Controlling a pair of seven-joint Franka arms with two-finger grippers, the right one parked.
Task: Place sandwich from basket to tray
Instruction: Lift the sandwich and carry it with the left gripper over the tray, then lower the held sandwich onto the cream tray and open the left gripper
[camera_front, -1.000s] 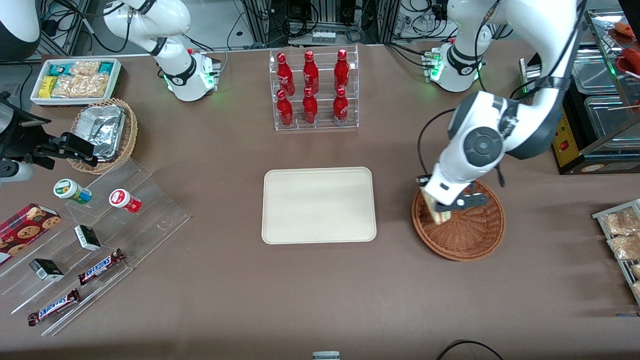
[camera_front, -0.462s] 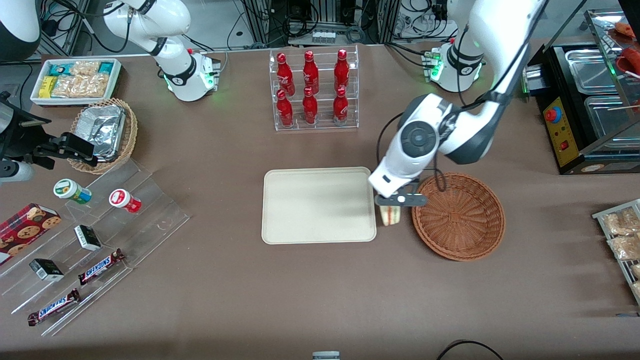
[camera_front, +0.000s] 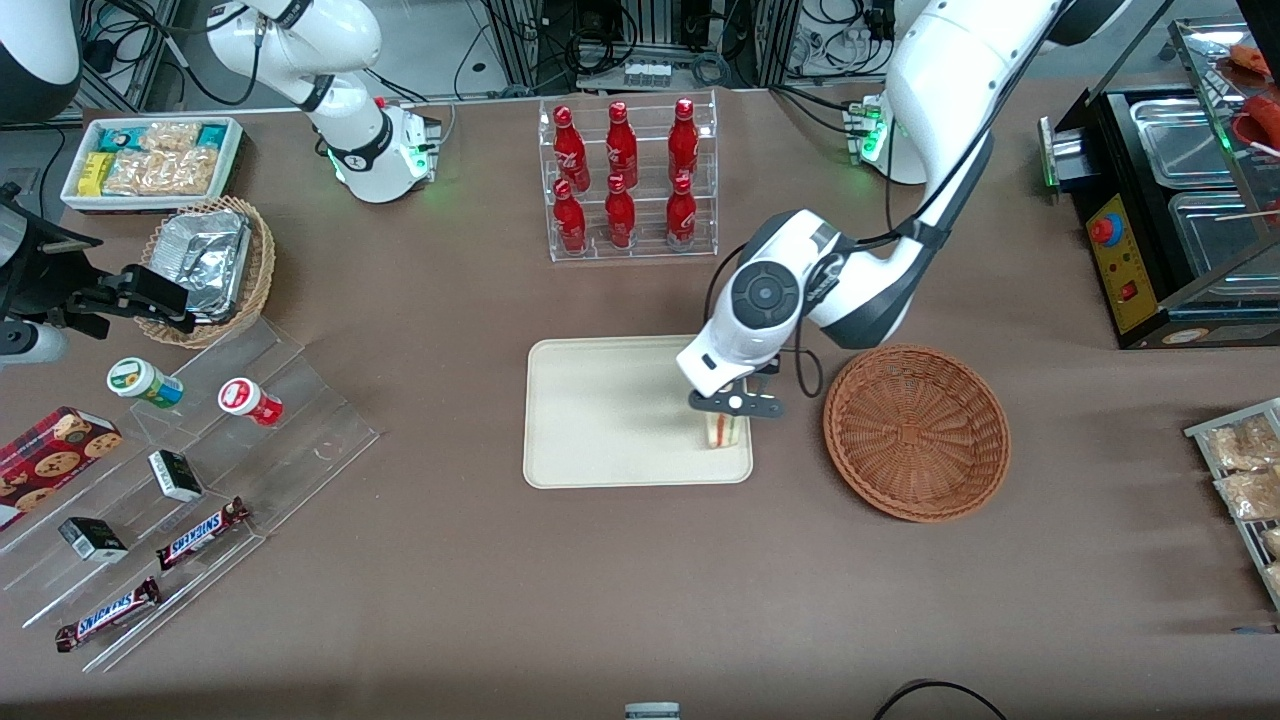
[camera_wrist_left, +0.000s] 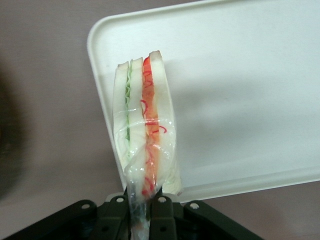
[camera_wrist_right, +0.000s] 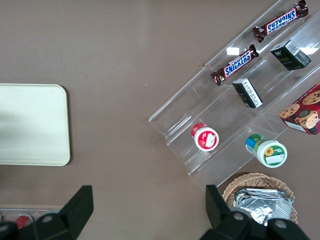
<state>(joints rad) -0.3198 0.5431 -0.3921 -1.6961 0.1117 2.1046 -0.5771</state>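
My left gripper (camera_front: 727, 410) is shut on the clear wrap of the sandwich (camera_front: 725, 431), a white bread wedge with red and green filling, and holds it above the cream-white tray (camera_front: 610, 410), over the tray corner nearest the basket. In the left wrist view the sandwich (camera_wrist_left: 145, 125) hangs from the black fingers (camera_wrist_left: 162, 212) over the tray's rim (camera_wrist_left: 100, 90). The reddish-brown wicker basket (camera_front: 916, 432) sits beside the tray, toward the working arm's end, with nothing in it.
A clear rack of red bottles (camera_front: 625, 180) stands farther from the camera than the tray. A tan basket with foil containers (camera_front: 208, 268), a snack box (camera_front: 150, 160) and acrylic steps with snacks (camera_front: 180, 480) lie toward the parked arm's end. Trays of packets (camera_front: 1245, 480) lie toward the working arm's end.
My gripper has carried the sandwich out of the basket, across the gap, to above the tray's near corner. The basket now holds nothing.
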